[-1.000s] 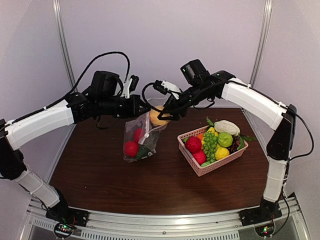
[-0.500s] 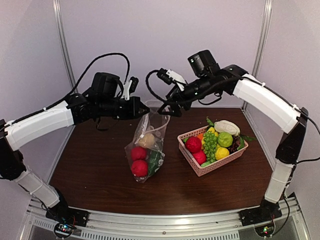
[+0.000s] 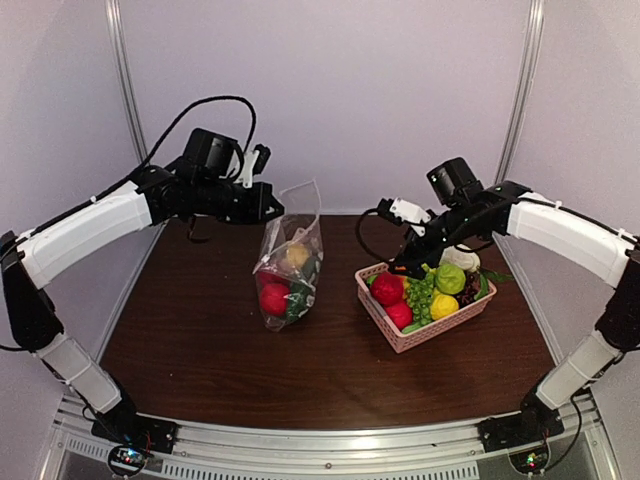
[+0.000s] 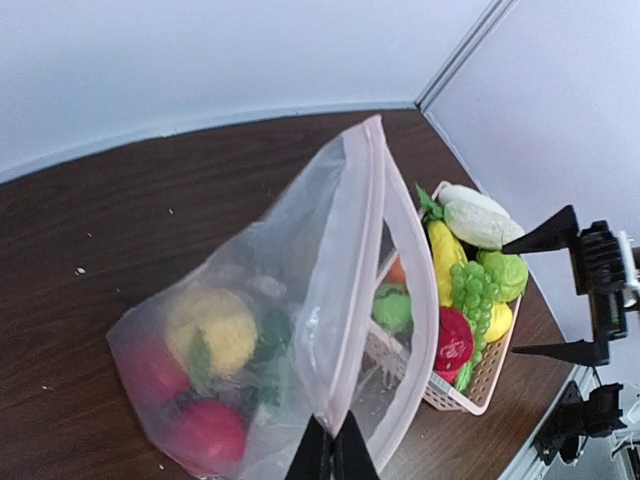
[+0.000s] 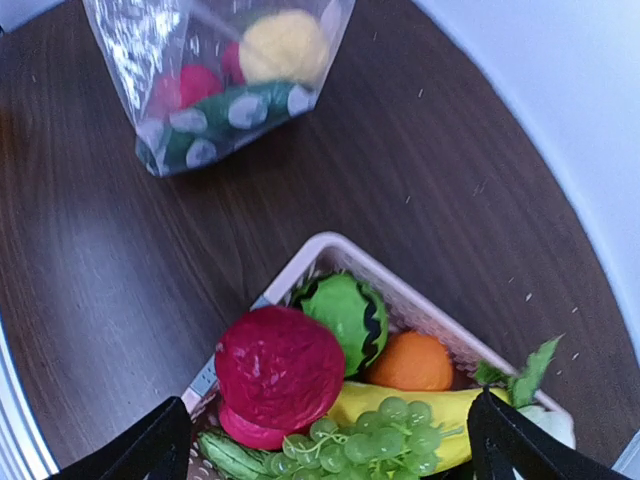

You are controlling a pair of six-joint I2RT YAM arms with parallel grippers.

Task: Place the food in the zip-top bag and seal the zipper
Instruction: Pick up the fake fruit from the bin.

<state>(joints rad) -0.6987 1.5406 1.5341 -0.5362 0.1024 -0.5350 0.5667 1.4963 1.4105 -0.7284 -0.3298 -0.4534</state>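
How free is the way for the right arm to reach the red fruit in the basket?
Probably yes. The right gripper hangs open just above the basket, and the red fruit lies on top, uncovered. Only the green fruit and the grapes beside it may crowd the fingers a little.

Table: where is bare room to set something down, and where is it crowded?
Free: the table's front strip, nearer than bag and basket; the patch left of the bag; a narrow gap between bag and basket. Crowded: the full basket, right gripper above it.

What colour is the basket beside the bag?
The basket is pink, shown best in the top external view.
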